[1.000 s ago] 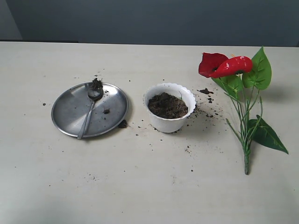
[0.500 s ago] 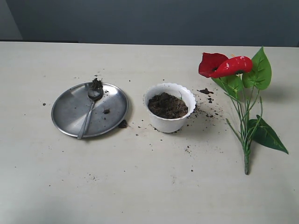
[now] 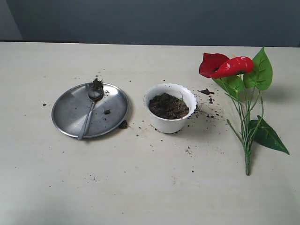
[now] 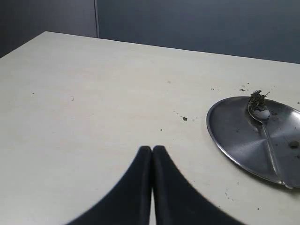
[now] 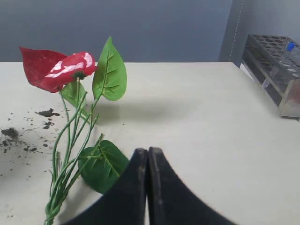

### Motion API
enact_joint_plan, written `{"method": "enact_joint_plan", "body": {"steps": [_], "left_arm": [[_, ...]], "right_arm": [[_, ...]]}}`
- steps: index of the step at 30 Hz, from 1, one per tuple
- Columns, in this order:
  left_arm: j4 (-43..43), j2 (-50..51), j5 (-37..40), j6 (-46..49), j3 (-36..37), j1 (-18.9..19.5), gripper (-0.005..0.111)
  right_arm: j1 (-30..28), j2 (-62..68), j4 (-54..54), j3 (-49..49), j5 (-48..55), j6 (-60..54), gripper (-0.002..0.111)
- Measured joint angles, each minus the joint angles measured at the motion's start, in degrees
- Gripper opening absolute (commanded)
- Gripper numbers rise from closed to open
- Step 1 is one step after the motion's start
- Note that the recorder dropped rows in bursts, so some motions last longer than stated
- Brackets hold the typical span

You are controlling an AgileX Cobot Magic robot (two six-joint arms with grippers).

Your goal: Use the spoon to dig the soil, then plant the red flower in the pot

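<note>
Both pairs of jaws were clenched shut and empty. The spoon (image 4: 268, 140) lay on the plate (image 4: 232, 136), well ahead of the left jaws; the flower (image 5: 65, 70) lay near the right jaws. The left jaws should likely open, then pinch the handle mid-length.

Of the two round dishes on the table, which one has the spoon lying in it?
The flat steel plate: the spoon lies across it. The deeper white pot, with a scalloped rim, holds only soil.
</note>
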Motion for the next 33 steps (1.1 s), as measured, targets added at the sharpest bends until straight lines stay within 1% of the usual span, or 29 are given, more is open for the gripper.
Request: {"method": "enact_joint_plan", "body": {"steps": [3, 7, 10, 17, 33], "left_arm": [[-1.26, 0.00, 0.00, 1.87, 0.00, 0.00, 0.000], [-4.66, 0.00, 0.00, 6.79, 0.00, 0.00, 0.000], [-5.51, 0.00, 0.00, 8.14, 0.00, 0.00, 0.000], [-5.61, 0.00, -0.48, 9.55, 0.00, 0.00, 0.000], [-5.19, 0.00, -0.59, 9.55, 0.00, 0.00, 0.000]], "right_arm": [[0.00, 0.00, 0.00, 0.00, 0.00, 0.00, -0.001], [0.00, 0.00, 0.00, 0.00, 0.00, 0.00, -0.001], [0.00, 0.00, 0.00, 0.00, 0.00, 0.00, -0.001], [0.00, 0.00, 0.00, 0.00, 0.00, 0.00, -0.001], [0.00, 0.00, 0.00, 0.00, 0.00, 0.00, -0.001]]}}
